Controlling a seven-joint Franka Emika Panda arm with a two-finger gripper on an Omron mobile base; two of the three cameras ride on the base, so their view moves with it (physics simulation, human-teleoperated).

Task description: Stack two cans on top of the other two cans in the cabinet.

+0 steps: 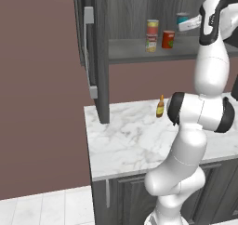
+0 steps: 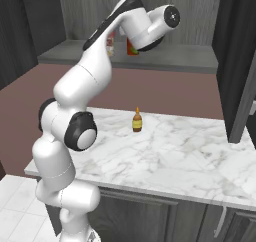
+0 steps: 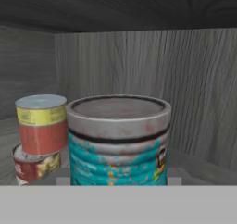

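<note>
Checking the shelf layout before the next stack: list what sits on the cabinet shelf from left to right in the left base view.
Stack of two cans, red-and-yellow can on top of the cream-labelled can → red-orange can → teal-blue can, raised at the gripper.

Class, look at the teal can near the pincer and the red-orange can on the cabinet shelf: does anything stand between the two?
Nothing visible does. In the left base view the teal can sits up at the pincer, right of the red-orange can, whose top is bare. The stacked pair stands farther left on the shelf, off that line.
</note>
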